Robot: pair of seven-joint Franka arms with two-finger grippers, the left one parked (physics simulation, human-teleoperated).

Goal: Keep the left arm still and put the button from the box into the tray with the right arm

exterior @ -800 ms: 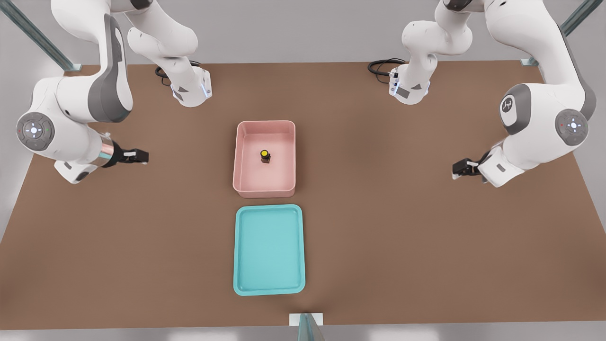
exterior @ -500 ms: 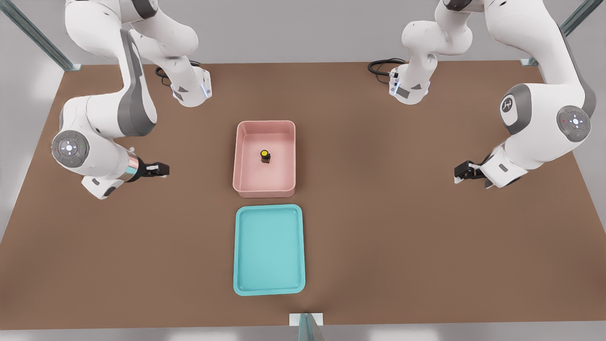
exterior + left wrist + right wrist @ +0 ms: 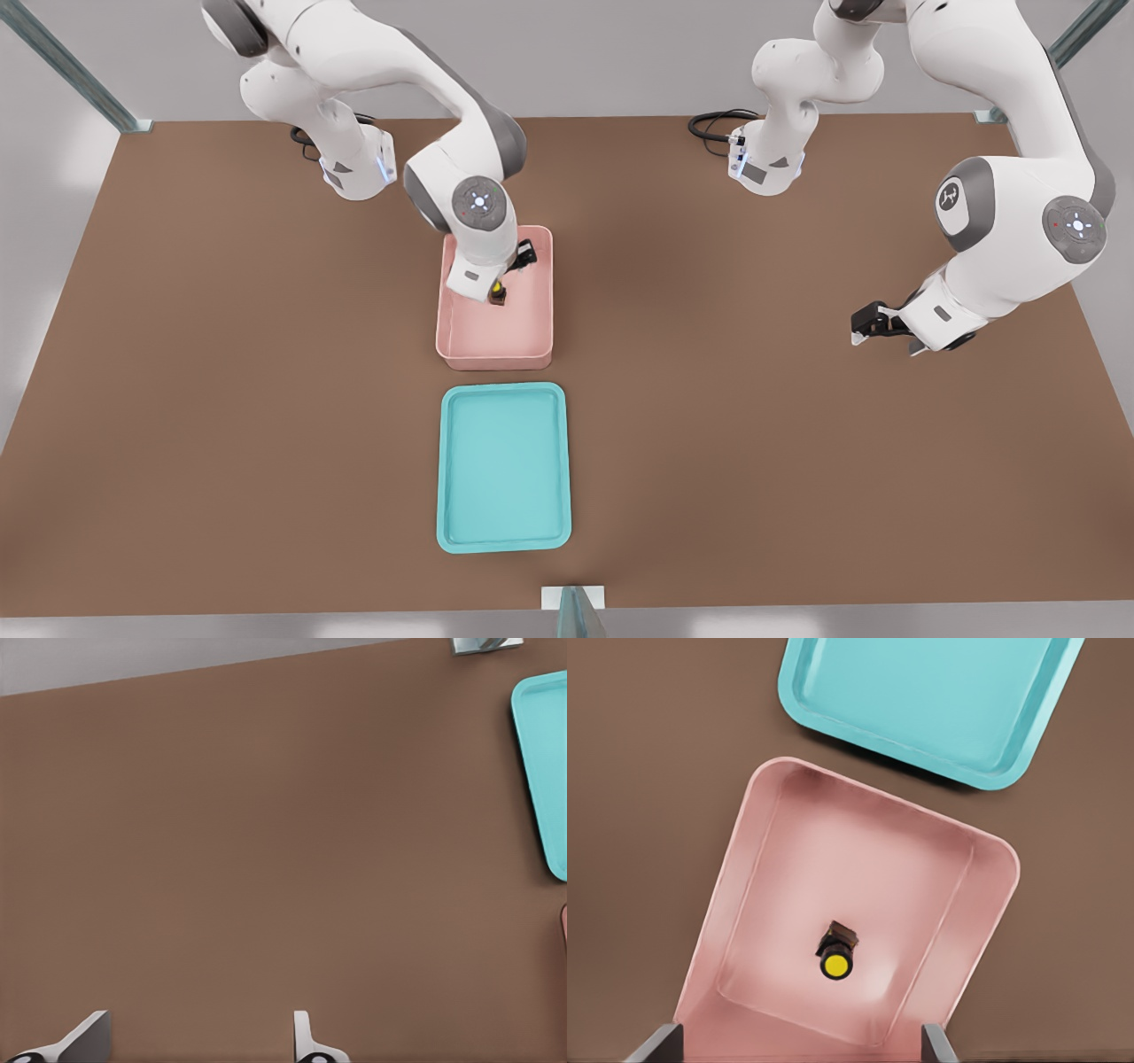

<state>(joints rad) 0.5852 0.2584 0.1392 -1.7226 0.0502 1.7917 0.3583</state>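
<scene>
In the upper centre of the front view, we see the gripper (image 3: 507, 282) poised above the box (image 3: 493, 353), fingers spread wide to straddle the button (image 3: 835, 960). The button sits upright on the box floor, ungrasped. The tray (image 3: 503, 540) lies just below, its rim near the box, which we judge keeps the transfer short.

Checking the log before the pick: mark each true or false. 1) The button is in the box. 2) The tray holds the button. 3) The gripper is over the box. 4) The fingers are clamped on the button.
1) True: the button stands inside the box.
2) False: the tray holds nothing.
3) True: the gripper is above the box.
4) False: the fingers are spread wide, clear of the button.
</scene>
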